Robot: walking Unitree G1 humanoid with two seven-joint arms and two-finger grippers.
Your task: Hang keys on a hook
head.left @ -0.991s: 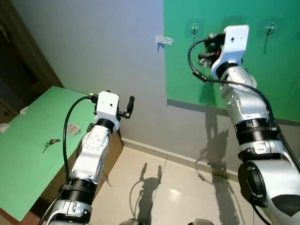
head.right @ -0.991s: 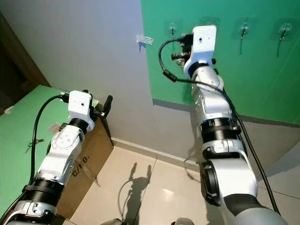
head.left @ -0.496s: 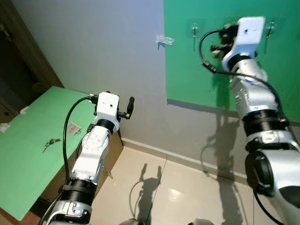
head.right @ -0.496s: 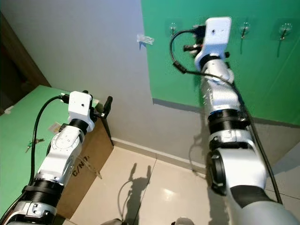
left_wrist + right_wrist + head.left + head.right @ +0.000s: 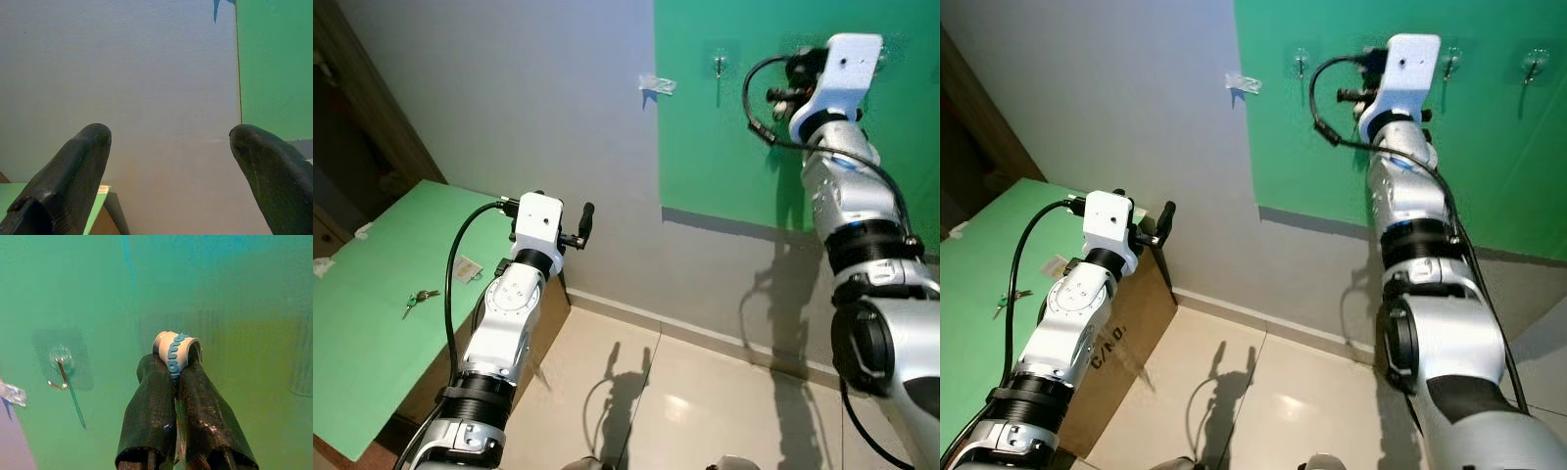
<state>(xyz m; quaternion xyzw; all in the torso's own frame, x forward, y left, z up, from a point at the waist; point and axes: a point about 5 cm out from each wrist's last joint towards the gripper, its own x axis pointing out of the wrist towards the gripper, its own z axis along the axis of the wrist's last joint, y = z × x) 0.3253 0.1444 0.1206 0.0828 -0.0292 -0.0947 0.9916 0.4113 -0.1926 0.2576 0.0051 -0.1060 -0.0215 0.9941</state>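
My right gripper (image 5: 172,369) is raised against the green wall panel (image 5: 724,147) and is shut on a white strap loop with blue lettering (image 5: 176,350), which sticks out past the fingertips. The right arm's wrist (image 5: 1400,73) stands between two clear stick-on hooks, one hook (image 5: 1301,62) to its left and another (image 5: 1449,61) just to its right. One hook (image 5: 61,364) with a metal prong sits off to the side in the right wrist view. A bunch of keys (image 5: 419,297) lies on the green table (image 5: 372,343). My left gripper (image 5: 168,142) hangs open, facing the grey wall.
A third hook (image 5: 1531,64) is at the panel's far right. A scrap of clear tape (image 5: 656,83) sticks to the grey wall. A cardboard box (image 5: 1121,338) stands under the table's end. A white tag (image 5: 465,267) lies on the table. Glossy tiled floor (image 5: 675,392) lies below.
My right arm has swung to the right along the green panel, away from the leftmost hook and toward the second one, still shut on the strap loop. The left arm has not moved.
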